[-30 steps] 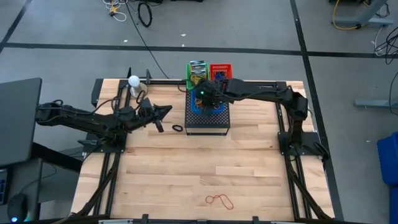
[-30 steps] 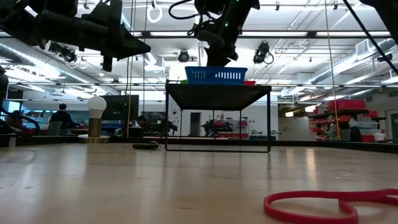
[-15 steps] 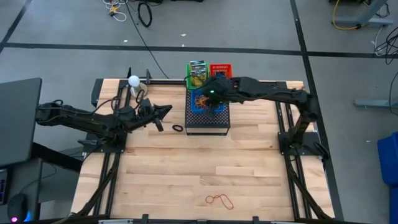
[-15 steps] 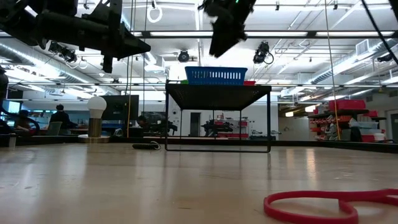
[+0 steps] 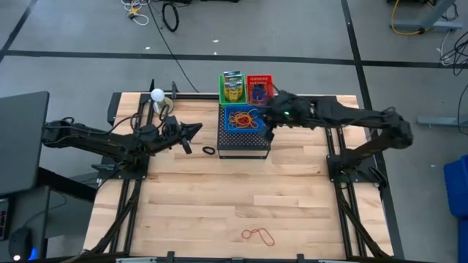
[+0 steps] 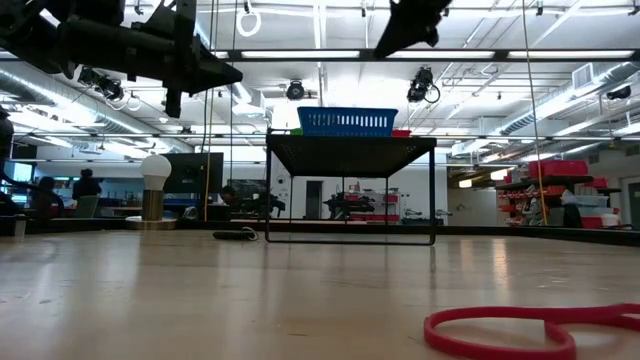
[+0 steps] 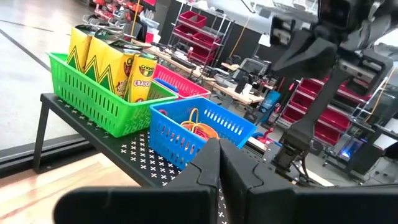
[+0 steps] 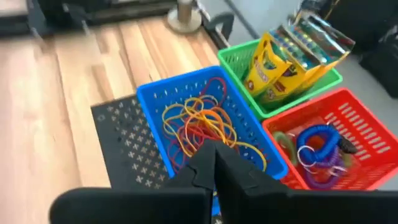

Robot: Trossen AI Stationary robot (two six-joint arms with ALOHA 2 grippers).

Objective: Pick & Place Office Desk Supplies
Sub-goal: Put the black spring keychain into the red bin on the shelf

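While most rubber bands (image 8: 208,134) lie tangled in the blue basket (image 8: 149,99), one red band (image 5: 257,235) lies far off on the counter (image 5: 219,197): light, floppy, best pinched across one strand. Right gripper (image 5: 268,134) beside the basket, jaws clenched empty; left gripper (image 5: 196,130) likewise.

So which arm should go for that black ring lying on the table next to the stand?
Left, probably. The left gripper, shut and empty, hangs just beside the black ring. The right gripper, also shut, sits across the black mesh stand.
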